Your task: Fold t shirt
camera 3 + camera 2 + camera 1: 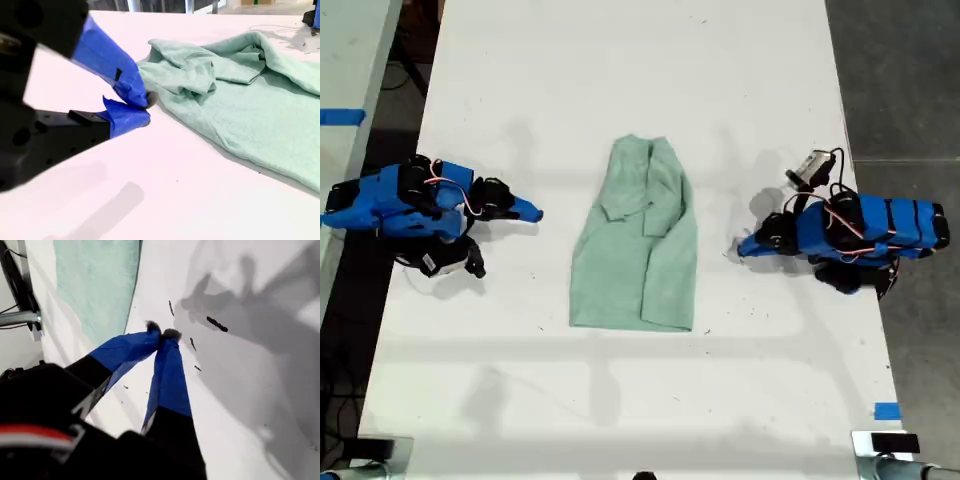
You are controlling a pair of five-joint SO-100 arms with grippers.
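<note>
A white surface [620, 400] carried the folded t shirt [638, 240] at its middle, with blue tape [886, 410] near one edge.

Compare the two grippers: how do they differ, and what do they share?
My first gripper sits at the exterior view's right, my second gripper at its left. The first lies beside the t shirt's middle, the second nearer its folded sleeves. Both are shut, off the shirt.

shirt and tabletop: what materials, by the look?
T shirt: soft matte knit or woven fabric, likely cotton-type; it wrinkles and drapes in limp folds, fine texture in the second wrist view. Table: smooth white hard surface, slight sheen, sharp shadows; laminate or painted board, can't tell which.
</note>
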